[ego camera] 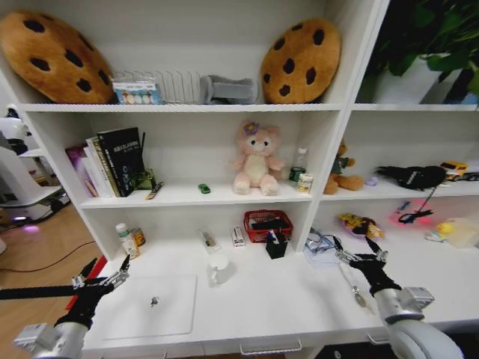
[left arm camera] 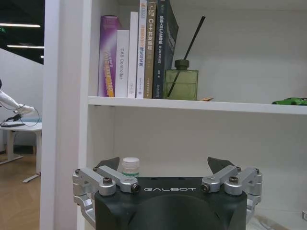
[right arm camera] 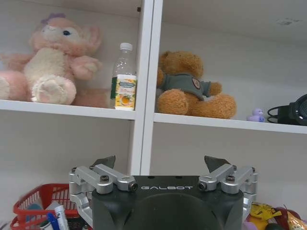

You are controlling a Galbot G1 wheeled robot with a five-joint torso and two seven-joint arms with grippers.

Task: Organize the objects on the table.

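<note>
Both jaws stand wide and empty. I'd lower the left gripper squarely over the laptop just beside it; right gripper waits.

White shelving; wooden floor; perhaps ceiling lights.

The table is smooth, matt white – the laptop too (silvery-white), beside a cup.
</note>
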